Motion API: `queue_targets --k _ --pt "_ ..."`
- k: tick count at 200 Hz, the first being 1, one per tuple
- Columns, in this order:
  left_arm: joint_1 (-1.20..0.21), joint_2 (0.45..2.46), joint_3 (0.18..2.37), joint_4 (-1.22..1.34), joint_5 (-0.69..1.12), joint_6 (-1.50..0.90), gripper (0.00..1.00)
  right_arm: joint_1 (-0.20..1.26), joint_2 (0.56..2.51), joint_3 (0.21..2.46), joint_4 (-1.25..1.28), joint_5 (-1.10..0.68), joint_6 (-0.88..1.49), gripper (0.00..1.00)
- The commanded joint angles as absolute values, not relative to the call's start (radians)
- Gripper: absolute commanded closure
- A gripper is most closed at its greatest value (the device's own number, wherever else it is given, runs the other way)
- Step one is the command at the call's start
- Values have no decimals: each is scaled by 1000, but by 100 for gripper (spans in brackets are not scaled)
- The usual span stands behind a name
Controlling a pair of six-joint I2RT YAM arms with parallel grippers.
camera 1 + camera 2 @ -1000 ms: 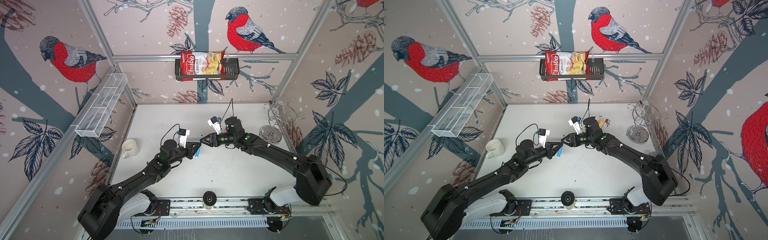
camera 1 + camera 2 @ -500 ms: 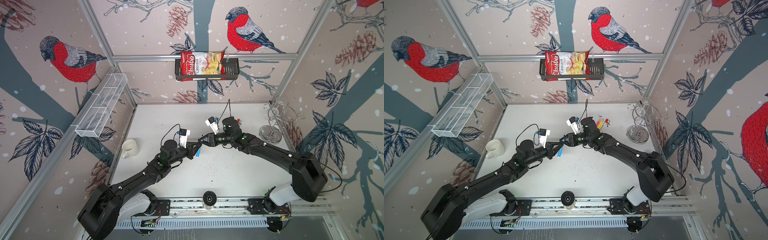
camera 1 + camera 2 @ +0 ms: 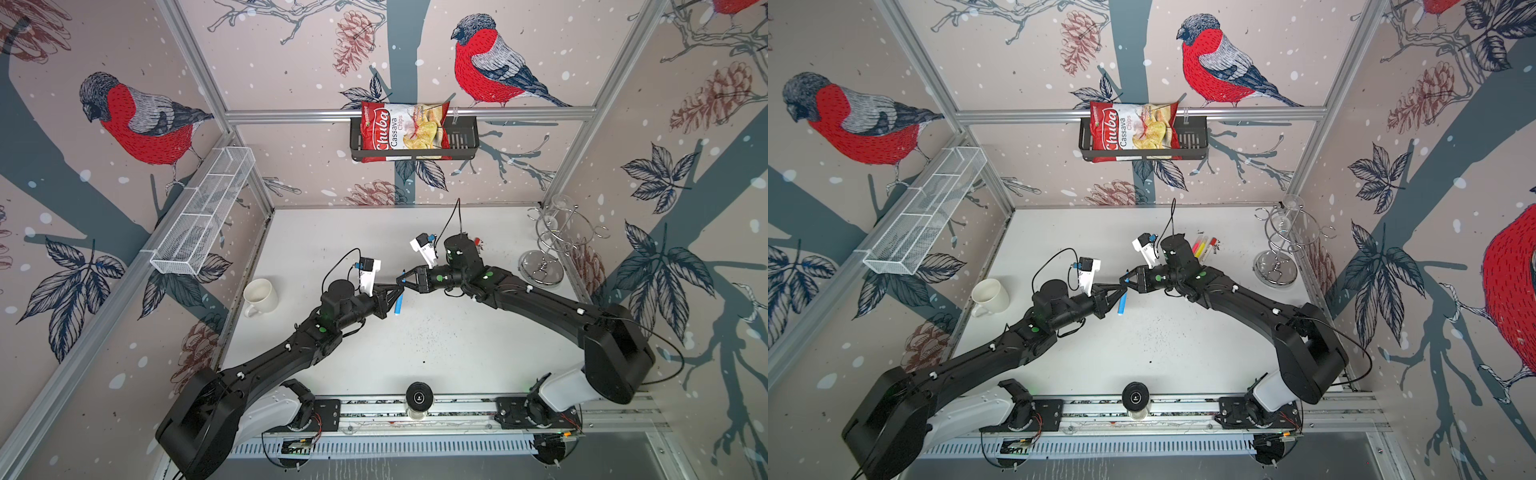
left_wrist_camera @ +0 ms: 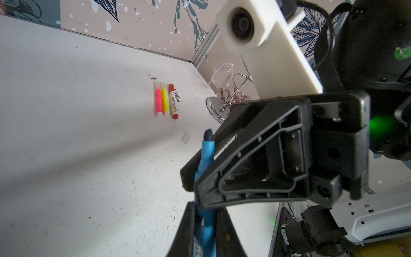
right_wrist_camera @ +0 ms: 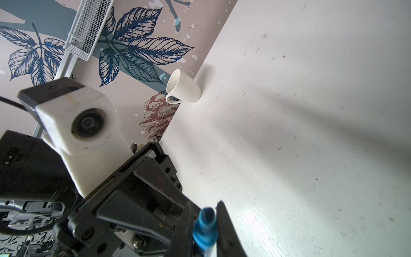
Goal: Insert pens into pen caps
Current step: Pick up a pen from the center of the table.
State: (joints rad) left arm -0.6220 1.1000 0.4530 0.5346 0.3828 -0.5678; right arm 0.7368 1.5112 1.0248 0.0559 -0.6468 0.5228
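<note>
White tabletop below, left claw and right claw both pinched shut on the light, stiff, slick-looking blue pen; I'd grip mid-barrel.

The blue pen has a dark navy tip; there is also a neon pink pen, a yellow pen and a white pen with red ends (black print on its barrel). The table is white, peppered with dark specks, and the mug is cream-white. The walls are pale beige, patterned with red-breasted grey birds, dark blue leaves and brownish pine cones.
</note>
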Motion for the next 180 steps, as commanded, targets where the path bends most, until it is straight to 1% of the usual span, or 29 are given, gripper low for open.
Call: queue_targets --k 1,7,15,22,28,40,68,105,141,180 --pt "-623 1095 462 586 381 -563 86 737 1502 1035 69 -645 521 96" --pt "-622 1095 462 586 390 -560 81 736 1500 1036 66 -643 520 96" --pt "-624 1096 464 585 404 -551 70 733 1498 1041 60 -640 517 96" --pt "-623 1096 468 577 421 -543 62 730 1496 1045 51 -637 513 97" --pt "-623 1097 472 564 433 -533 59 725 1493 1049 44 -632 512 97" --pt "-623 1099 486 525 455 -512 56 713 1485 1054 36 -629 509 97" --pt "-624 1102 504 448 496 -480 55 692 1466 1066 16 -623 499 97" --pt "-622 1110 509 453 557 -480 56 689 1465 1092 -15 -619 481 97" --pt "-625 1124 525 456 566 -475 59 690 1463 1098 -21 -621 481 97" --pt "-624 1140 536 459 568 -476 60 693 1459 1100 -20 -630 482 97"
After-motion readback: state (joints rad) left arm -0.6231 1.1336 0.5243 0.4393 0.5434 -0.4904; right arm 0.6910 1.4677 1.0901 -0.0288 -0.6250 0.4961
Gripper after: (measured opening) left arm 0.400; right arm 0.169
